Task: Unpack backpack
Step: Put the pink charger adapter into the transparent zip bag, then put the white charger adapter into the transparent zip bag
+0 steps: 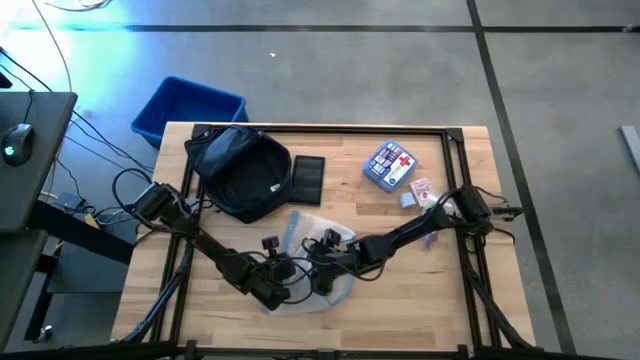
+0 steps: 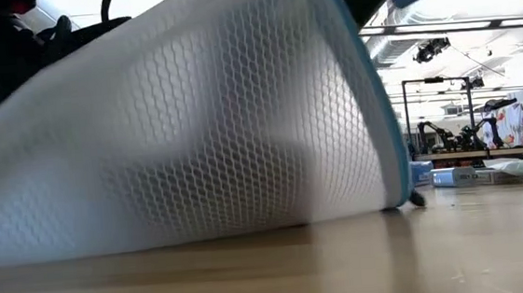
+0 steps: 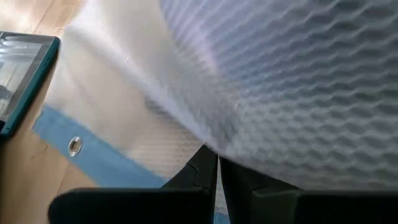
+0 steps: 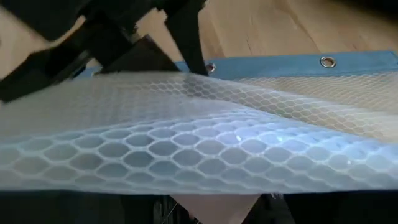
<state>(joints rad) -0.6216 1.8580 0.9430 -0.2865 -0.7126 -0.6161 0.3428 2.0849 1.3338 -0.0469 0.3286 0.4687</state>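
Both fingers on mesh bag point(image 1: 318, 262) | left point(image 1: 283, 289) pinching, right point(image 1: 322, 262) unclear | backpack point(image 1: 240, 172) apart

Right gripper point(image 1: 322, 262) behind mesh bag point(image 2: 194, 124)

Bin point(image 1: 187, 108): blue, on floor beside table point(image 1: 420, 300).
Pouch point(image 1: 391, 165): blue, red cross, on table.
Case point(image 1: 308, 179): dark, flat.

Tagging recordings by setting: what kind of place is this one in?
Probably a robotics lab or workshop. The wooden table stands on a bare concrete floor marked with dark lines, cables trail beside a desk with a mouse, and the low view shows other robot arms on benches beyond.
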